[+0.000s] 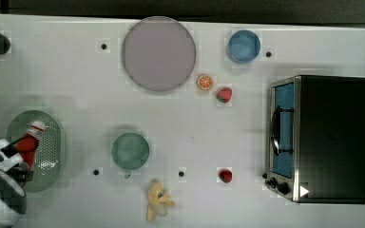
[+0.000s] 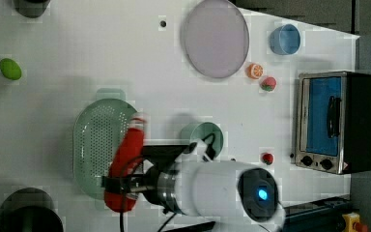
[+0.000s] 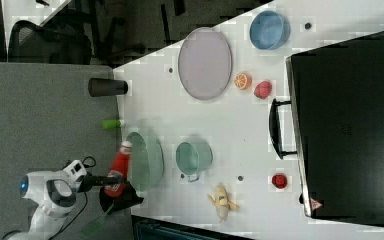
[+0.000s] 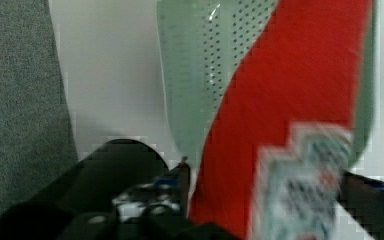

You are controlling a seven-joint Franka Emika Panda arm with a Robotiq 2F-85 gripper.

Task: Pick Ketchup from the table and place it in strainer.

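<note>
Over the strainer (image 1: 52, 137), the ketchup (image 1: 27, 142) lies tilted between the end effector (image 1: 18, 159) fingers, off the worktop (image 1: 195, 133).

Red ketchup (image 2: 125, 159) btl, white cap, tilted over mint strainer (image 2: 94, 140) on white table (image 2: 101, 53).

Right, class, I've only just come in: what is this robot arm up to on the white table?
A single robot arm has the ketchup bottle at the pale green strainer, on the top view's left edge of the white table. The bottle sits between the fingers of the pincer, leaning over the strainer's perforated bottom with its white cap pointing away from the arm. Whether the pincer has let go is unclear. The green cup, banana, strawberries and toaster oven sit apart.
</note>
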